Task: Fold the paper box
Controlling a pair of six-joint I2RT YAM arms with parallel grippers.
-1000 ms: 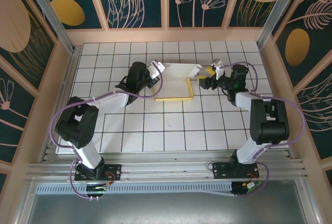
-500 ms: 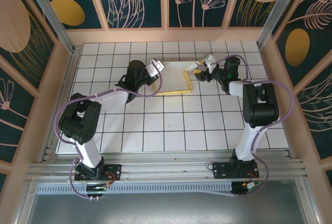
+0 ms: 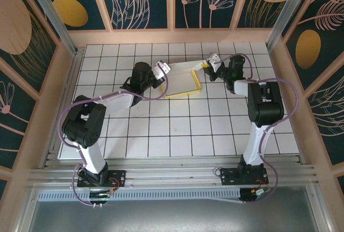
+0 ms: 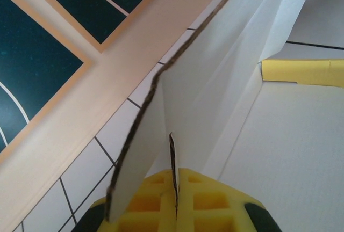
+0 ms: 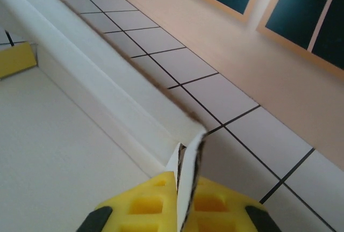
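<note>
Card, thin and pale, makes the paper box light and springy. It should crease readily and could tear if tugged. It lies on the table between the two sets of fingers. The left fingers pinch a raised white flap, and the right fingers clamp another at the same side's other end. Edges near fold lines look like the best hold.

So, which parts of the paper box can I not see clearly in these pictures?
Top view: corners of the paper box under the left gripper and right gripper; the grippers cover them.
Left wrist: the box's far end; cut off by the frame edge.
Right wrist: the pinched flap's depth; yellow pads hide it.
</note>
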